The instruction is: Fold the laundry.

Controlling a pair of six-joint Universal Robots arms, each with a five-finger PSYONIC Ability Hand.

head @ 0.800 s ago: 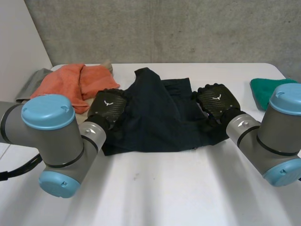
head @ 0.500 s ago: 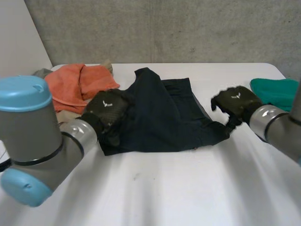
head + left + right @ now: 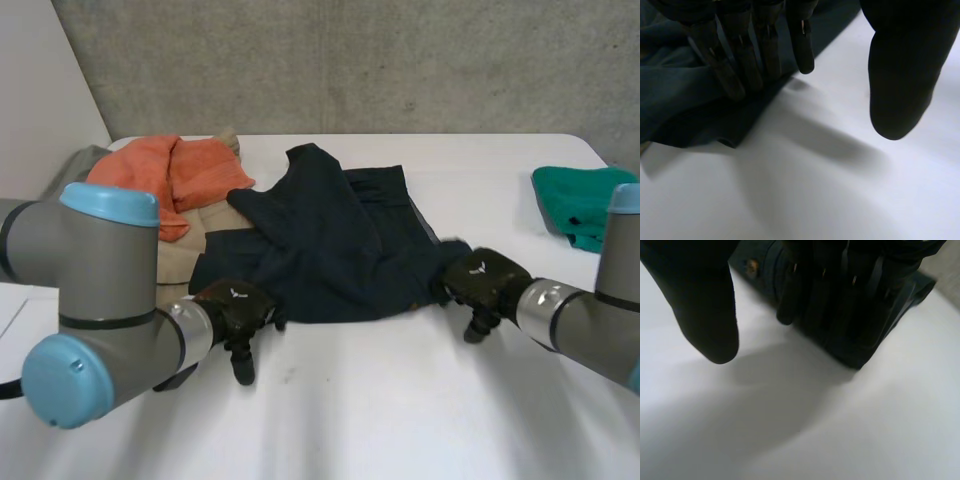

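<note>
The dark garment [image 3: 330,250] at the fingertips of both hands is thin, matt cloth with soft folds. The left hand [image 3: 238,305] and the right hand [image 3: 485,280] have black backs with a woven, slightly shiny pattern. The white table [image 3: 380,400] beside them is smooth, with a dull sheen. The orange towel [image 3: 160,180] beyond the left hand looks rough.

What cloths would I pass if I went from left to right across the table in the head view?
orange towel → dark garment → green cloth
</note>
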